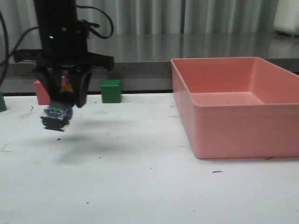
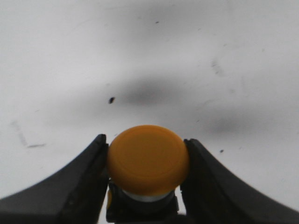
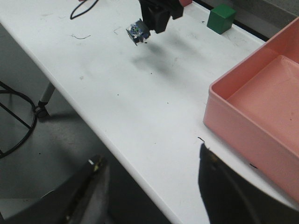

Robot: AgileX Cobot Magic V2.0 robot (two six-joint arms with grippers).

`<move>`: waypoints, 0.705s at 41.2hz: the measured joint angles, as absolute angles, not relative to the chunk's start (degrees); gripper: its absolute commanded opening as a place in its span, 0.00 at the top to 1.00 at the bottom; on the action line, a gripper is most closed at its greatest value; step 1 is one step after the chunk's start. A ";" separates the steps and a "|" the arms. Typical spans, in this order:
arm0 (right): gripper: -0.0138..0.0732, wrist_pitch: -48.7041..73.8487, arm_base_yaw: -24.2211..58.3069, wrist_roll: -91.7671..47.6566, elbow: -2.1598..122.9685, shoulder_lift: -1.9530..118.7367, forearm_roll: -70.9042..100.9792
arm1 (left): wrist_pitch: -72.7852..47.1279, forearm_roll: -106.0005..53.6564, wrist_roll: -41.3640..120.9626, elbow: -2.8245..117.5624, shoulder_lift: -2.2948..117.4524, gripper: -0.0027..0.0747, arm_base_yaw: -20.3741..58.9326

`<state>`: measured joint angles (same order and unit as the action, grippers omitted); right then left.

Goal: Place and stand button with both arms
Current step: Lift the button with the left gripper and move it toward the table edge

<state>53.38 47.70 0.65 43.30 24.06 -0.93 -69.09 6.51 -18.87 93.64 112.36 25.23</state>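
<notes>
Button (image 1: 57,115) above table (image 1: 140,186), left; cube (image 1: 111,91) behind; bin (image 1: 233,105) right

Front view faces low across the white table (image 1: 149,186); left wrist looks closely down; right wrist surveys it from high off its edge.

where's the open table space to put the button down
Bare white table runs from under the left gripper, which holds the button in the air, across to the pink bin, and along the whole near edge. It is tighter at the back left, by the green cube and a pink block.
</notes>
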 measured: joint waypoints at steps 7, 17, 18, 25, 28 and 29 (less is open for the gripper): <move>0.33 53.38 47.70 0.65 43.30 24.06 -0.93 | -61.29 8.27 -18.33 80.74 100.56 0.75 23.04; 0.33 53.38 47.70 0.65 43.30 24.06 -0.93 | -48.58 8.90 -12.16 64.09 84.55 0.75 17.26; 0.33 53.38 47.70 0.65 43.30 24.06 -0.93 | -46.70 9.00 -11.47 62.20 83.21 0.75 16.50; 0.33 53.38 47.70 0.65 43.30 24.06 -0.93 | -32.04 9.26 -9.48 50.88 72.72 0.75 13.24; 0.33 53.38 47.70 0.65 43.30 24.06 -0.93 | -23.24 9.47 -9.04 45.71 68.91 0.75 12.98; 0.33 53.38 47.70 0.65 43.30 24.06 -0.93 | -20.63 9.62 -8.89 43.53 67.55 0.75 12.98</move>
